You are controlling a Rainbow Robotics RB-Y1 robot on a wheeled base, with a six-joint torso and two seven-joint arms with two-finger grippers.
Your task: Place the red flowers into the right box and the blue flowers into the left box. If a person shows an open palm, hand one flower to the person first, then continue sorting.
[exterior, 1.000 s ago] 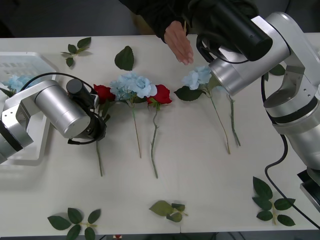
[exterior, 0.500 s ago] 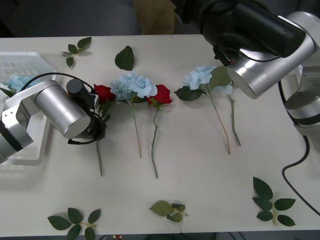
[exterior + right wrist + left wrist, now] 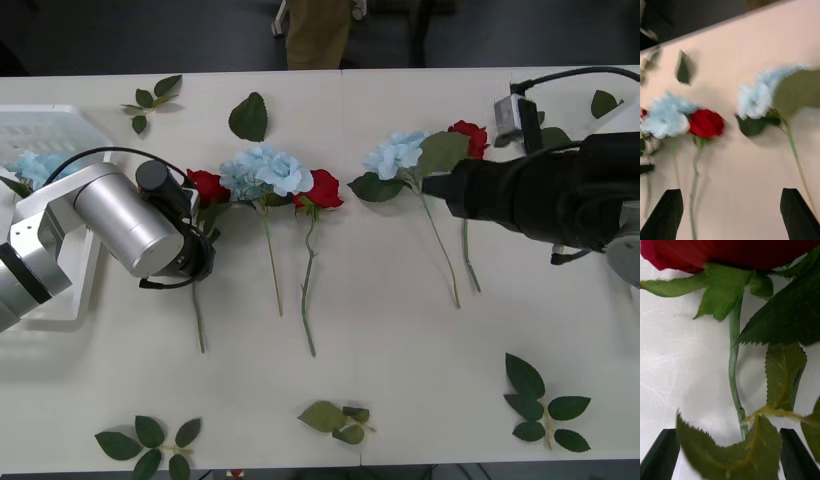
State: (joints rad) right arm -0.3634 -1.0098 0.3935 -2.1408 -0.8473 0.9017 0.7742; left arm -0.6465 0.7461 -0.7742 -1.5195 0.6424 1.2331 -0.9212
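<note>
Loose green leaf sprigs [image 3: 147,442] lie along the near edge of the white worktop [image 3: 400,350]. Farther in, the left tool [image 3: 730,455] sits low over the leftmost deep-red artificial rose [image 3: 207,186], its black fingers [image 3: 658,457] spread to either side of the thin green stem [image 3: 733,375] without touching it, toothed leaves crowding between them. Beside that arm, at the worktop's left edge, stands the white slotted plastic basket [image 3: 40,130] with a pale blue bloom [image 3: 35,163] already in it. To the right of the first rose, a pale sky-blue ruffled flower [image 3: 265,170] and a second red rose [image 3: 322,188] lie side by side, heads touching, stems pointing toward the robot. Next comes another blue flower [image 3: 397,154], then a red rose [image 3: 468,137] partly behind the dark right arm [image 3: 530,195], which reaches in slanting downward from the right. The right tool [image 3: 732,213] hovers above the row of flowers, its fingers [image 3: 668,213] wide apart and holding nothing. Beyond the far edge stand a person's tan trousers [image 3: 318,35].
</note>
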